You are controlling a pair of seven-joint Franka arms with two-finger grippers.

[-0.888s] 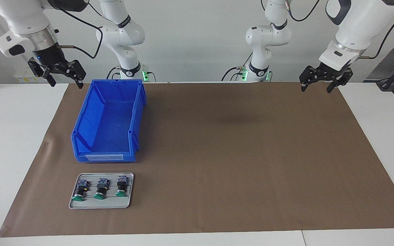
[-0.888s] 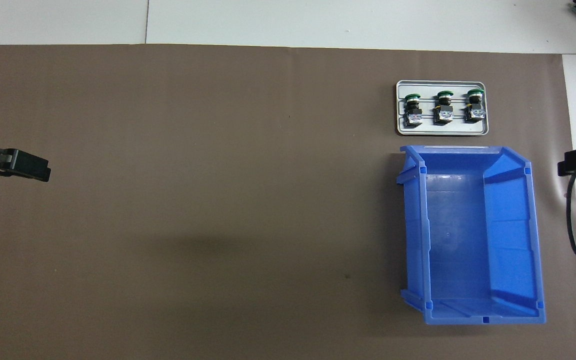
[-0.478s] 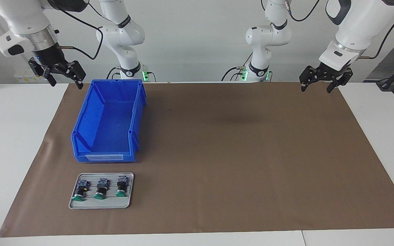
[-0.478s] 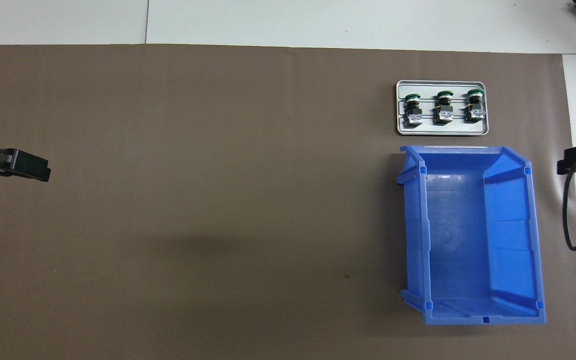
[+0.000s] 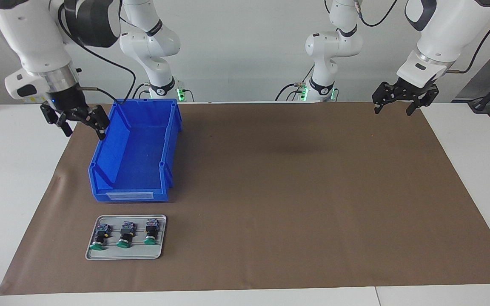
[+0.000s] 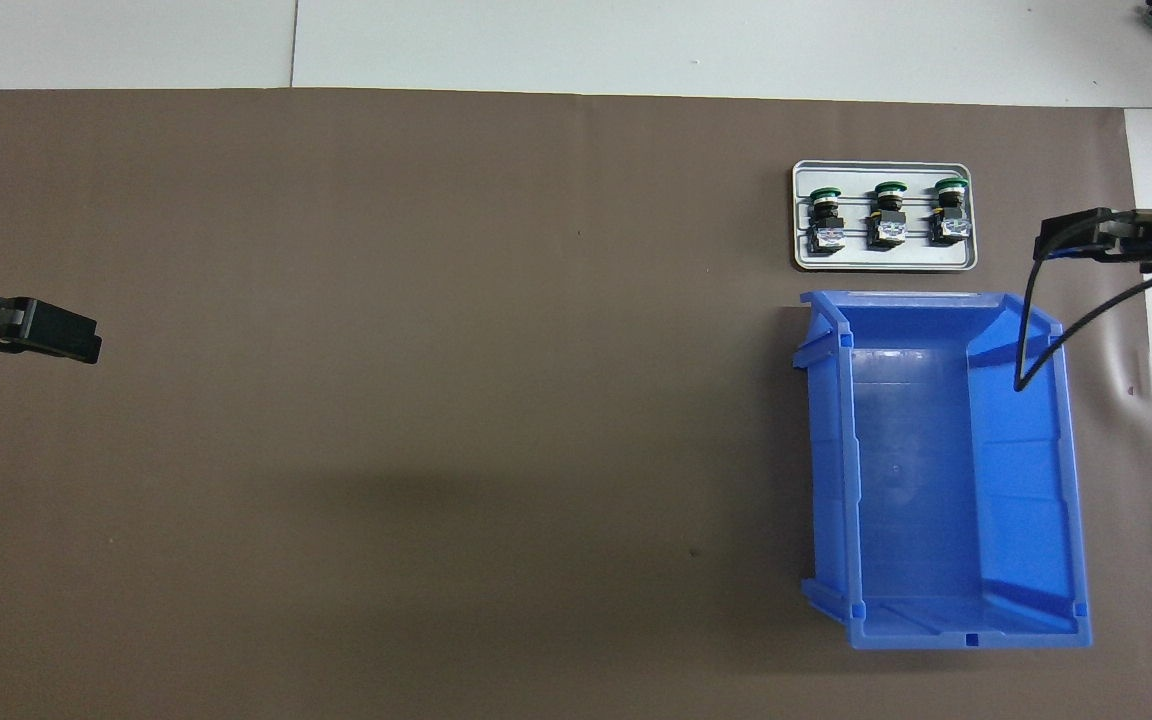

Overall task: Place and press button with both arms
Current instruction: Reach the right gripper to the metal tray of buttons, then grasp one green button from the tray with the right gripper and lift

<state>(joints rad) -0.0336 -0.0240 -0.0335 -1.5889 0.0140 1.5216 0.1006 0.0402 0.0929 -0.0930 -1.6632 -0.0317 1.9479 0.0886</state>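
Right gripper [image 5: 81, 124] lowered from earlier position, fingers spread and empty, now over mat edge beside blue bin [image 5: 136, 151]. Left gripper [image 5: 398, 105] waiting, unclenched, empty, over worktop [image 5: 474, 140]. Three buttons [image 5: 125, 233] lying on grey tray [image 5: 123, 254], farther from robots than bin.

A matt brown mat [image 5: 296, 191], paper-like and faintly creased at one edge, covers the smooth white table [image 5: 11, 170]. The blue bin [image 5: 136, 148] is glossy moulded plastic (light glints on its walls). The grey tray [image 5: 125, 253] looks like satin metal. The arms' [image 5: 440, 34] white shells shine.
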